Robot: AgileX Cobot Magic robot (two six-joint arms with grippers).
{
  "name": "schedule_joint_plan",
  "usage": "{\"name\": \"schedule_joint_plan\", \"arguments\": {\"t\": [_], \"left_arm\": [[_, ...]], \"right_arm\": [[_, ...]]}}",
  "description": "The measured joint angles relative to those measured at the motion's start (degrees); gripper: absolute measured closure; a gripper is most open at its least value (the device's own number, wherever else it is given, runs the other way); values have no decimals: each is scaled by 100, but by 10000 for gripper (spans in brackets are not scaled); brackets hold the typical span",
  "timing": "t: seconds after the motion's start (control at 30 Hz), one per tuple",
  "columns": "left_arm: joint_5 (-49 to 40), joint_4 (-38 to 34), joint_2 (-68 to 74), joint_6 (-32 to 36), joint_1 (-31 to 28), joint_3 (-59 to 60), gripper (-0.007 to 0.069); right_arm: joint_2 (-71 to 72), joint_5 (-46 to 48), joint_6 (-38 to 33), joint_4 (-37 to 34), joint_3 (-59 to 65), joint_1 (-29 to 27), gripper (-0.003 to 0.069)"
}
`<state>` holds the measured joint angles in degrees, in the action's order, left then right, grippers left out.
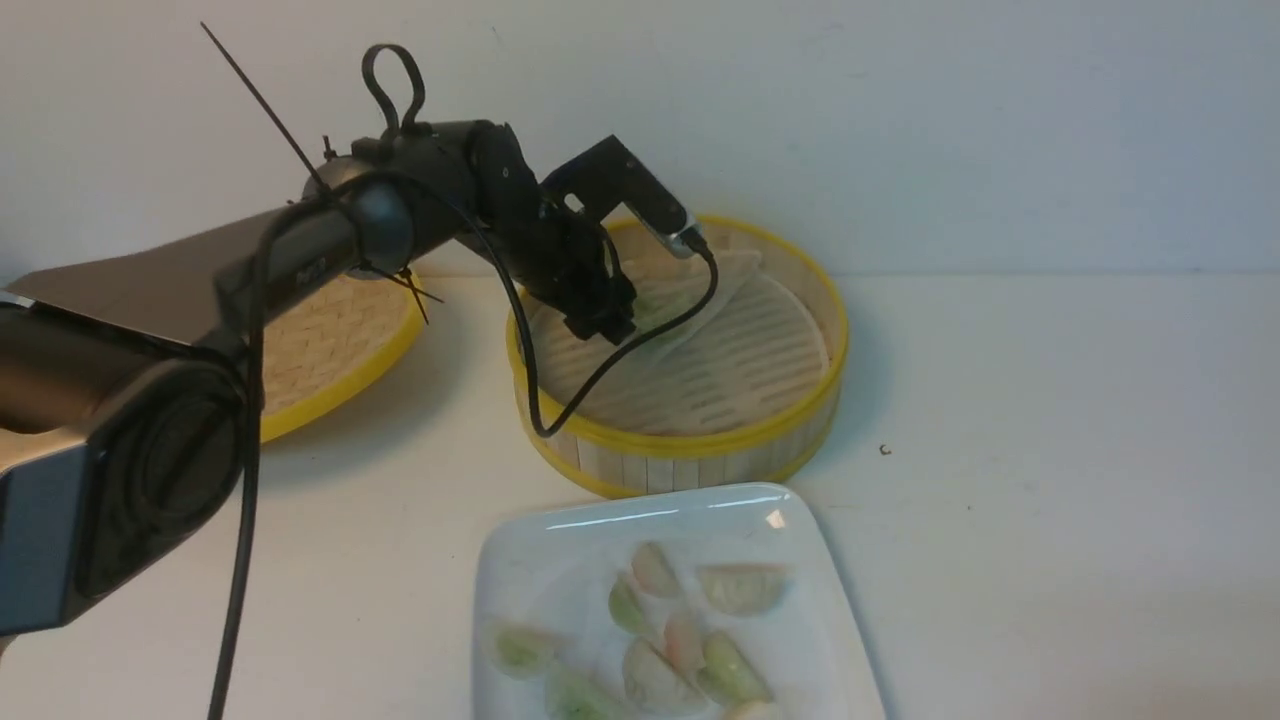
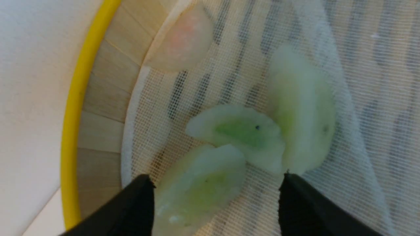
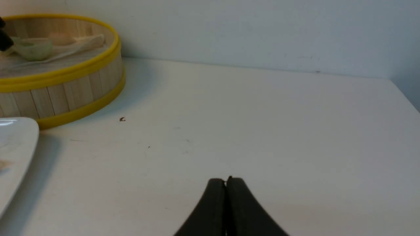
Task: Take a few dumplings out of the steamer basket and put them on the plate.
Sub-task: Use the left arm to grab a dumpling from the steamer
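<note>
The steamer basket [image 1: 700, 465] stands mid-table with a whitish liner sheet [image 2: 361, 98] on its floor. My left gripper [image 1: 600, 322] reaches down into its far left part. In the left wrist view it [image 2: 215, 178] is open, its black fingertips [image 2: 141, 196] either side of a pale green dumpling [image 2: 200, 186] lying on the liner. Two more green dumplings [image 2: 242, 131] [image 2: 305, 114] and a pinkish one [image 2: 183, 39] lie just beyond. The white plate [image 1: 560, 530] in front holds several dumplings [image 1: 735, 585]. My right gripper [image 3: 226, 179] is shut and empty, low over bare table.
The flat woven lid [image 1: 330, 350] with a yellow rim lies left of the basket, partly behind my left arm. A cable [image 1: 560, 400] hangs from the wrist over the basket's front rim. The wall runs close behind the basket. A small dark speck [image 1: 884, 450] lies right of it.
</note>
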<state>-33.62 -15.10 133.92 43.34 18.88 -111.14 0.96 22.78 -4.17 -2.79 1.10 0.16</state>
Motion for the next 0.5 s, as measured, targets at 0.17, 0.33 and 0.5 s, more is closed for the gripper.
{"name": "schedule_joint_plan", "arguments": {"t": [0.17, 0.33, 0.5], "left_arm": [[190, 12, 146, 19, 0, 0, 144], [171, 12, 153, -20, -5, -27, 186], [30, 30, 153, -25, -5, -47, 361]], "right_arm": [[0, 0, 0, 0, 0, 0, 673], [0, 0, 0, 0, 0, 0, 673], [0, 0, 0, 0, 0, 0, 673]]}}
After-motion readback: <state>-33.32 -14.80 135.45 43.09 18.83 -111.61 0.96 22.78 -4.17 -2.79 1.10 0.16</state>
